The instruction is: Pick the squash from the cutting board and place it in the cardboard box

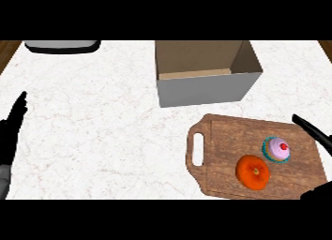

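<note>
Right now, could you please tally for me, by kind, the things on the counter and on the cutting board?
Cardboard box: 1
Cutting board: 1
Orange squash: 1
Cupcake: 1
Dark tray-like thing at the far edge, partly cut off: 1
Total: 5 things. The squash and the cupcake both lie on the board.
</note>
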You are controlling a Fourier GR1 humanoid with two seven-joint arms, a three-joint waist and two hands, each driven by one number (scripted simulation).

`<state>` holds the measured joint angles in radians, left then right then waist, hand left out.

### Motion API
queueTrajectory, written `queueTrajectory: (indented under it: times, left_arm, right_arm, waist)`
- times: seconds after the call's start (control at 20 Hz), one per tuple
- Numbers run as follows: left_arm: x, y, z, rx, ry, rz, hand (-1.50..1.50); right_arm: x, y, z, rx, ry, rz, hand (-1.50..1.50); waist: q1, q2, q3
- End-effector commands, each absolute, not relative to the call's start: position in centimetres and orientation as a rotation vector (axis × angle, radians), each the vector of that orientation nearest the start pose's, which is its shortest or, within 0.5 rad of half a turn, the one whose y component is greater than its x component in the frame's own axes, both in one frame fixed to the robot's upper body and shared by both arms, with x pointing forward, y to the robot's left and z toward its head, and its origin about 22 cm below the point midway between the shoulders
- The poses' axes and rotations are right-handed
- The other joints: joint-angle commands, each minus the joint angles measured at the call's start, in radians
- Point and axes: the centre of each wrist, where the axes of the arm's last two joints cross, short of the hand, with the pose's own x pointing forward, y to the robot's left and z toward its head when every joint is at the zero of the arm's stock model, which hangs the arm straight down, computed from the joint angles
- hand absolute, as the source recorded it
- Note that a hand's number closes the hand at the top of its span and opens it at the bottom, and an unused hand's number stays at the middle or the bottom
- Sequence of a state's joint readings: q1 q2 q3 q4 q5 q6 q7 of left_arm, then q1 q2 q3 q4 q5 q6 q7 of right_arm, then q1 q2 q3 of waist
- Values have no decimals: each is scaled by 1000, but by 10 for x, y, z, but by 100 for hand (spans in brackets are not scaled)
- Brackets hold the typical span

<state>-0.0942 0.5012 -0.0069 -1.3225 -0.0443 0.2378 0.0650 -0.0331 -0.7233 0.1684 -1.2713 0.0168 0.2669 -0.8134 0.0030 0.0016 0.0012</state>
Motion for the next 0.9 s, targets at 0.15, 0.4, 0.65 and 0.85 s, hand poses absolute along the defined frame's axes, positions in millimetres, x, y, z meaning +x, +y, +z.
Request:
queueTrajectory:
  times: [0.15, 0.4, 0.65, 0.85]
  left_arm:
    - [266, 354, 23, 643, -1371, -214, 0]
    - [271, 353, 10, 658, -1371, -222, 0]
    - [263, 356, 16, 632, -1361, -219, 0]
    - [257, 356, 24, 647, -1364, -220, 0]
  right_arm:
    - [258, -391, 58, -100, -1619, 1338, -150]
    - [277, -365, 73, -162, -1447, 1515, -150]
    - [273, -313, 76, -115, -1320, 1639, -150]
    - [279, -297, 87, -175, -1288, 1629, -150]
  waist:
    - [4, -3, -2]
    - [7, 1, -3]
    - [2, -4, -2]
    - [0, -4, -1]
